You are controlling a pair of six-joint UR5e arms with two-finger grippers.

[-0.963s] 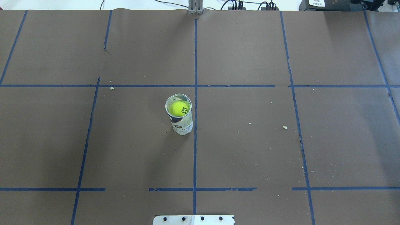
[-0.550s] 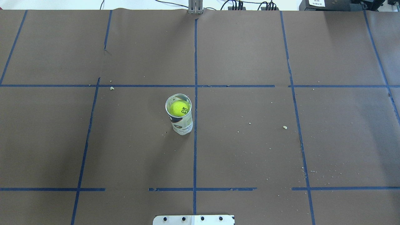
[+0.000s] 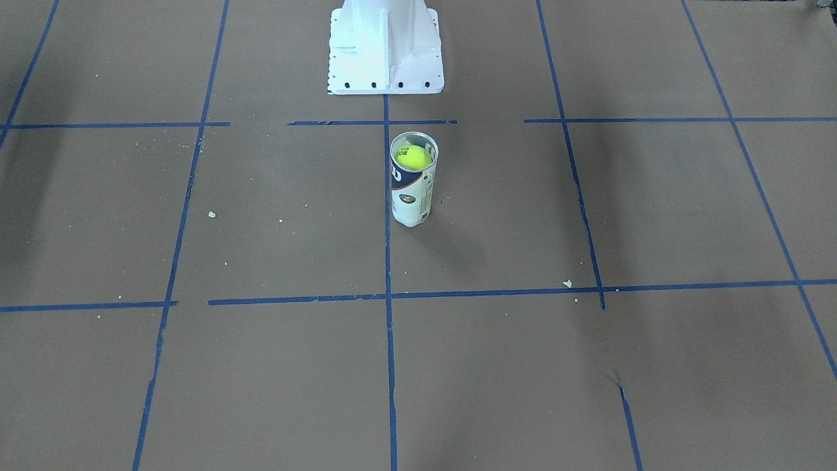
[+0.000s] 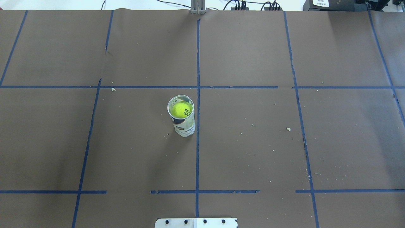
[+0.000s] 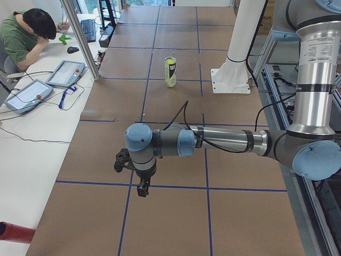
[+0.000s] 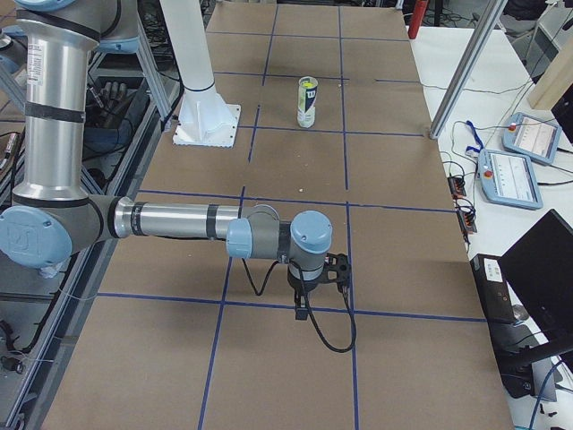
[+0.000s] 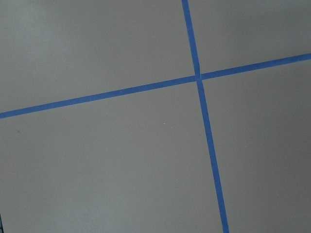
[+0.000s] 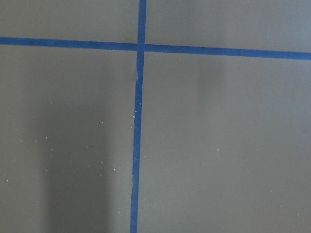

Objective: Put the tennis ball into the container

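Observation:
The tennis ball sits inside the open top of the clear container, which stands upright near the table's middle. The front view shows the ball just below the can's rim. Both grippers are far from it and show only in the side views. The left gripper hangs over a tape crossing at the near end in the left side view. The right gripper hangs likewise in the right side view. I cannot tell whether either is open or shut. The wrist views show only brown paper and blue tape.
The white pedestal stands behind the container at the robot's side. Crumbs lie scattered on the brown paper. An operator sits at a side desk with teach pendants. The right side view shows the same pendants.

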